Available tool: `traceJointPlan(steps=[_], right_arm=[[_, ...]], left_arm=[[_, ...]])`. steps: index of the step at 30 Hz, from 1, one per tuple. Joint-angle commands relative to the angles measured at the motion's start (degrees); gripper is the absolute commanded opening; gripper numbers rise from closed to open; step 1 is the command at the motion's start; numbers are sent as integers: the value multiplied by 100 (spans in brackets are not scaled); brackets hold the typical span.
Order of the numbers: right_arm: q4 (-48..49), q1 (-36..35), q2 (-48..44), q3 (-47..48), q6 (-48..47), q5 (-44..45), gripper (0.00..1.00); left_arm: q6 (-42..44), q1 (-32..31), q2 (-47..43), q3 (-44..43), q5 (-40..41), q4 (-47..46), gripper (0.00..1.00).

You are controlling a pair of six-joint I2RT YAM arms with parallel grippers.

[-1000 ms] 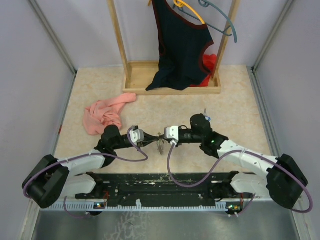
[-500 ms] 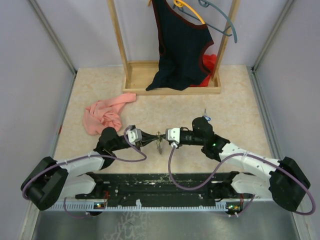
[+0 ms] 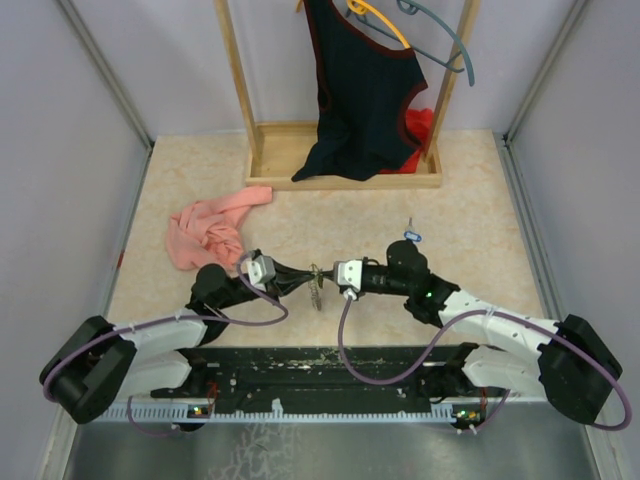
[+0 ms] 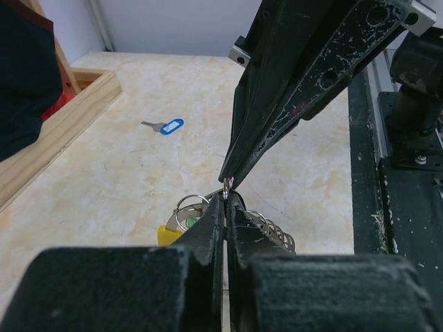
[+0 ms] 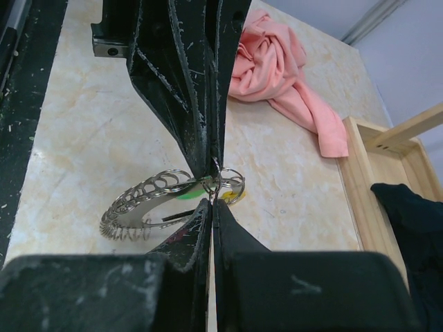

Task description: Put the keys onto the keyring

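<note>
The keyring (image 3: 316, 287) hangs between both grippers just above the table's middle. It is a grey metal loop (image 5: 123, 207) strung with several small rings, with a yellow piece (image 4: 166, 235) on it. A green key head (image 5: 185, 196) shows at the loop. My left gripper (image 4: 227, 197) is shut on a small ring at the loop's top. My right gripper (image 5: 212, 204) is shut on that same spot, tip to tip with the left one. A blue-headed key (image 3: 413, 237) lies alone on the table, far right of the grippers, also in the left wrist view (image 4: 169, 126).
A crumpled pink cloth (image 3: 205, 228) lies left of the grippers. A wooden rack (image 3: 345, 180) stands at the back, with a dark garment (image 3: 362, 95) and hangers on it. The arms' black base rail (image 3: 320, 365) runs along the near edge.
The left wrist has drawn back a little to the left and its gripper sits slightly higher. The keyring stays pinched between the two tips.
</note>
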State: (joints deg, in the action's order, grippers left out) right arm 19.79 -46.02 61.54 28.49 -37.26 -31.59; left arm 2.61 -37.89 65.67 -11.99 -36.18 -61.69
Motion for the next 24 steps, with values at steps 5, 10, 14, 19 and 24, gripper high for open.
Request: traceJointPlan(steps=[5,10,14,19,24], right_arm=[[369,-161,0,-114,68,40,0],[465,-392,138,-160,-29,294,0],[508,-493,191,-134,-98,512,0],[307,-489,45,2,-331,1075,0],[-148,-492,-74,288,-630,1053,0]], left_arm=[[-591,-17,91,120,444,-1101,1],[-775,-40,181,114,734,-1289,1],[-785,-95,298,145,838,-1448,1],[-672,-96,379,293,874,-1530,1],[-602,-88,375,493,785,-1537,8]])
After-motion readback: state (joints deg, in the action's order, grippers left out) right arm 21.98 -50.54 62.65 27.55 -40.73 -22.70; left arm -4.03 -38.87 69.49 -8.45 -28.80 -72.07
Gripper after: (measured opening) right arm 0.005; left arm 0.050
